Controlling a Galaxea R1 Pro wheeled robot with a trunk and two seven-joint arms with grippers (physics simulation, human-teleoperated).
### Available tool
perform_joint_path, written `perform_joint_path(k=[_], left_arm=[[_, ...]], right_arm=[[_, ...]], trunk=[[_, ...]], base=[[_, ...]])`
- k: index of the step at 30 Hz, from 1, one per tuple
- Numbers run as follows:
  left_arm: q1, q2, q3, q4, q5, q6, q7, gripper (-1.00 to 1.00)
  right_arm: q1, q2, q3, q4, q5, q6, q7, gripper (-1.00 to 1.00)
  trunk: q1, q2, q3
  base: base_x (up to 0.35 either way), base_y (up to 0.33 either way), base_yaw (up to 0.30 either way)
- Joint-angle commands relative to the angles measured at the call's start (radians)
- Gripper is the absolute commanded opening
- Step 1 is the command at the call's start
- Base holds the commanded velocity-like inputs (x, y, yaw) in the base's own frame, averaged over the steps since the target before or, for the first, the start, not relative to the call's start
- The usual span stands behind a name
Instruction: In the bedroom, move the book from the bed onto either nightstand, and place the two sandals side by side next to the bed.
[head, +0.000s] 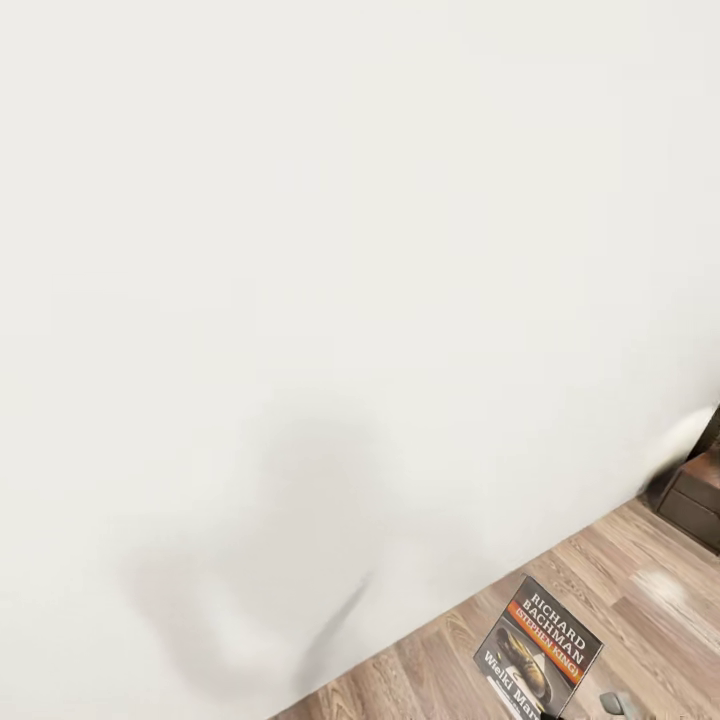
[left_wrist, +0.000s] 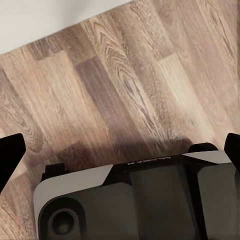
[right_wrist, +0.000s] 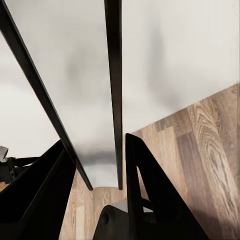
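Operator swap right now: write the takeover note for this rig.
Left end effector: open, empty, over the wood floor.
Right end effector: shut on the book, held above the floor.
Nightstand: dark brown, ahead right, by the wall.
Done: book picked up.
Left: set it on the nightstand, then pair the two sandals beside the bed.
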Motion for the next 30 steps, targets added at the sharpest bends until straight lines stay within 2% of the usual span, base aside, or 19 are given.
perform_joint_path(k=[1, 30], left_arm=[[-0.001, 0.000, 0.009, 0.001, -0.010, -0.004, -0.002, 1.00], [-0.001, -0.001, 0.008, 0.001, -0.010, -0.004, -0.002, 1.00]], right_arm=[[-0.001, 0.000, -0.006, 0.001, 0.002, 0.004, 0.004, -1.00], [-0.001, 0.000, -0.007, 0.001, 0.002, 0.004, 0.004, -1.00]], trunk=[[0.000, -0.002, -0.002], [0.000, -0.002, -0.002]], base=[[0.000, 0.000, -0.250], [0.000, 0.000, -0.250]])
